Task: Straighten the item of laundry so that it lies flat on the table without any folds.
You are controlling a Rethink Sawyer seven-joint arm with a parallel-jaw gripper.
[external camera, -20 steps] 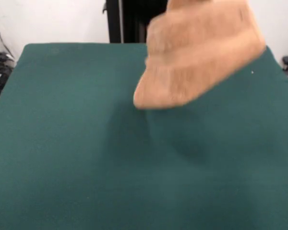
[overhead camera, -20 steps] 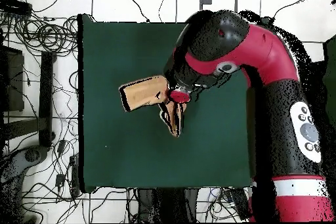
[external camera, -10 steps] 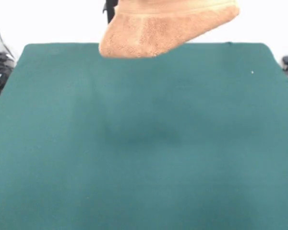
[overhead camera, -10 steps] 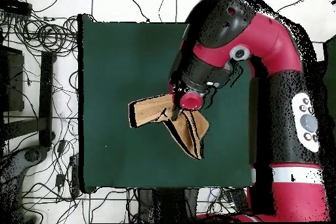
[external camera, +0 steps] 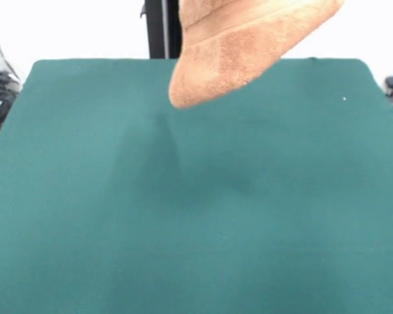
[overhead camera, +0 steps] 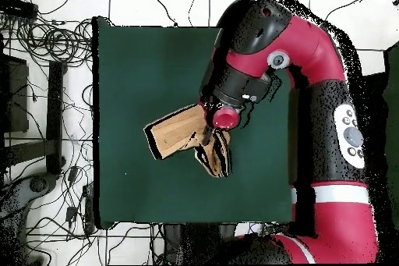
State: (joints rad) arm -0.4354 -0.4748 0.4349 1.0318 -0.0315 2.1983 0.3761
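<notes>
One towel [external camera: 239, 49], hanging doubled above the worktop [external camera: 183, 216], clear of the cloth, toward 12 o'clock in front view. Fingers [overhead camera: 209, 129] hidden under the wrist; grip width cannot be told. Risk: lowered like this, the hanging layers land stacked and creased.

My tool [overhead camera: 209, 128] holds the bunched towel [overhead camera: 178, 132] above the tabletop [overhead camera: 140, 68], near the frame's centre.
</notes>
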